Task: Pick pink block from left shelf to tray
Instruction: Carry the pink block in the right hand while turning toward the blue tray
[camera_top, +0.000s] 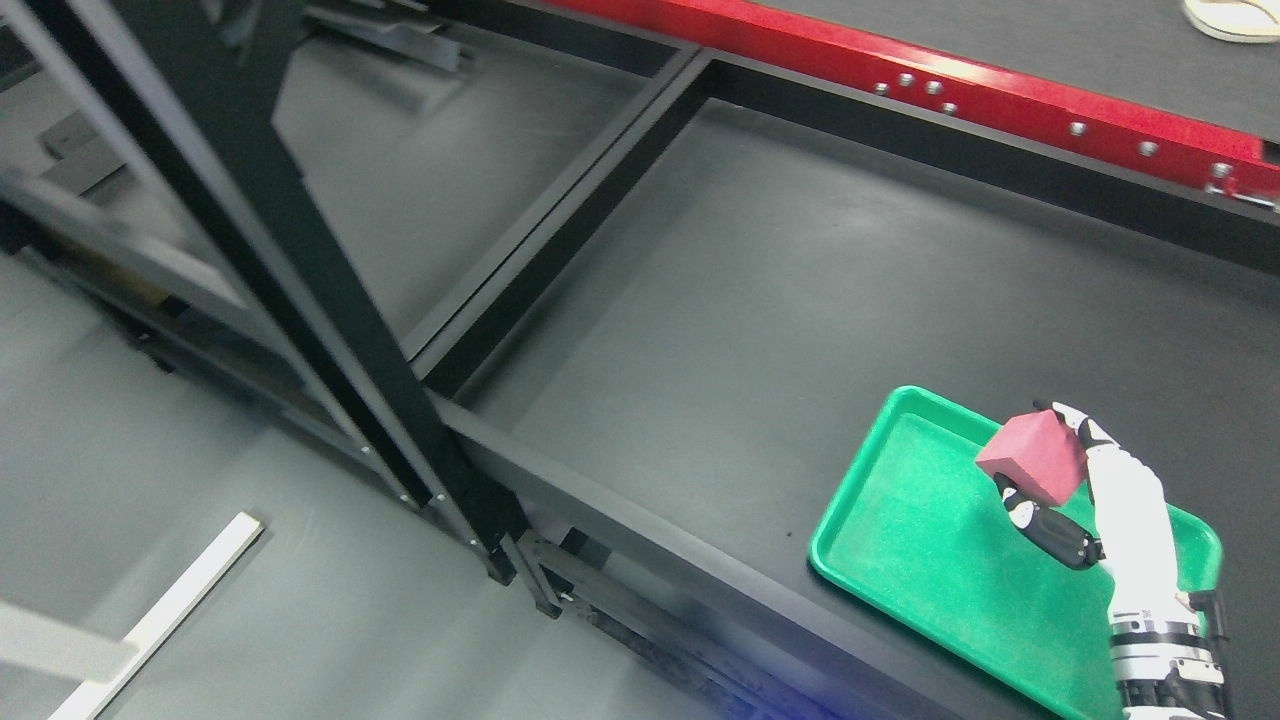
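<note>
A pink block (1035, 456) is held in my right hand (1050, 470), whose arm comes up from the lower right corner. The white fingers wrap it from behind and the black thumb presses from below. Block and hand hover over the right part of the green tray (900, 530), which lies on the dark shelf surface (760, 330) near its front edge. My left arm does not show.
A black diagonal frame post (300, 270) crosses the left side, and a divider rail (560, 230) splits the shelf into two bays. A red beam (1000, 90) runs along the back. A white strip (160, 620) lies on the grey floor at lower left.
</note>
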